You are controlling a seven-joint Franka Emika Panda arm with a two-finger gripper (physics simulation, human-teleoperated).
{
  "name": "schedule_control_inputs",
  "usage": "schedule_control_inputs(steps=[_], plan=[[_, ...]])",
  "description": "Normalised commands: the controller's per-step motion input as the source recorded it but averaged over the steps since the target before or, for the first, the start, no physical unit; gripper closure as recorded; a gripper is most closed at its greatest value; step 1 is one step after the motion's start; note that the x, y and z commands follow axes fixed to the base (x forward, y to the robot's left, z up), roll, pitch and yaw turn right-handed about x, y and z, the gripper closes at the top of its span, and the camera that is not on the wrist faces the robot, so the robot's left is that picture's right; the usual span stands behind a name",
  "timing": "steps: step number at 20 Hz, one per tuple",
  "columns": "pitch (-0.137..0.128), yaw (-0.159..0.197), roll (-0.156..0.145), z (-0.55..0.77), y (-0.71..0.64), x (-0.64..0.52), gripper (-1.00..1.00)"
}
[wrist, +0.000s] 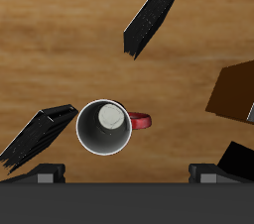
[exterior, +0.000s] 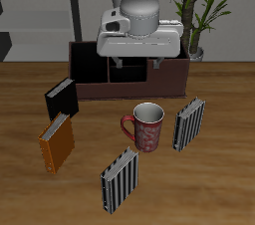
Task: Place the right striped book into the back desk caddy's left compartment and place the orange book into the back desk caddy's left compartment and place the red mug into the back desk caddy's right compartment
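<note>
My gripper (exterior: 135, 67) is open and empty, high over the dark brown desk caddy (exterior: 100, 91) at the table's back. The red mug (exterior: 146, 126) stands upright in front of the caddy; in the wrist view the mug (wrist: 104, 127) is seen from above, between my fingers' line and the table's front. One striped book (exterior: 120, 180) stands near the front edge and shows in the wrist view (wrist: 151, 15). The orange book (exterior: 57, 142) stands beside a black book (exterior: 60, 98); the orange book also shows in the wrist view (wrist: 234, 93).
A second striped book (exterior: 189, 122) stands beside the mug, also in the wrist view (wrist: 40, 135). A potted plant (exterior: 199, 10) stands behind the caddy. The black book shows in the wrist view (wrist: 238, 159).
</note>
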Motion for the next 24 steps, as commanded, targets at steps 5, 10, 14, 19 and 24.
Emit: schedule_control_inputs(steps=[5, 10, 14, 19, 24], plan=[[-0.014, -0.033, 0.082, 0.01, 0.04, 0.49, -1.00], [-0.004, -0.016, 0.033, 0.06, -0.06, 0.29, -1.00], [-0.045, -0.036, 0.030, 0.19, -0.03, 0.45, -1.00], [-0.031, -0.032, -0.009, 0.09, -0.04, 0.45, -1.00], [-0.073, -0.052, -0.027, -0.02, 0.00, 0.45, -1.00]])
